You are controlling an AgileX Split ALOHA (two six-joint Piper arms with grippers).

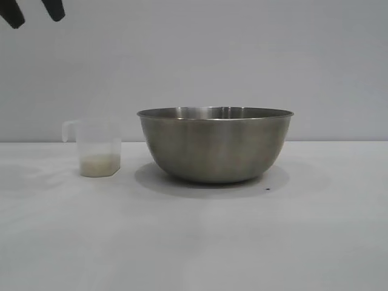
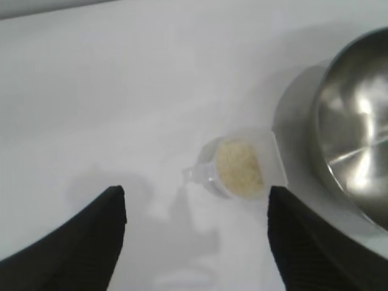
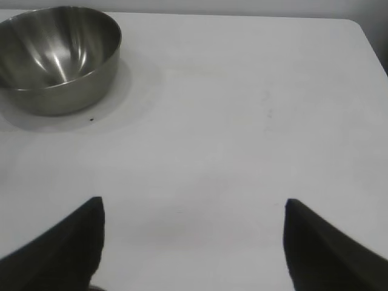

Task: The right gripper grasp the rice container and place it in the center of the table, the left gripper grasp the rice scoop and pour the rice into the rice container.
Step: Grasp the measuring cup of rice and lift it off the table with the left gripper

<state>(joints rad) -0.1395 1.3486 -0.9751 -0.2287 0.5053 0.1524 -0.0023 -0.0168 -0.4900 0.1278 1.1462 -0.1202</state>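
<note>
The rice container (image 1: 215,145), a wide steel bowl, stands empty at the middle of the table (image 1: 194,242). Just left of it the rice scoop (image 1: 97,148), a translucent cup, stands upright with its handle pointing left and a shallow layer of rice (image 1: 100,163) inside. My left gripper (image 1: 33,15) hangs open high above the scoop's left side. In the left wrist view the left gripper (image 2: 195,194) holds nothing, with the scoop (image 2: 239,170), its rice (image 2: 240,167) and the bowl (image 2: 357,139) below. My right gripper (image 3: 193,204) is open over bare table, well away from the bowl (image 3: 57,60).
A tiny dark speck (image 1: 268,189) lies on the table by the bowl's right side, seen too as a speck (image 3: 91,119) in the right wrist view. The table's rounded corner (image 3: 357,27) shows there. A plain grey wall (image 1: 242,54) stands behind.
</note>
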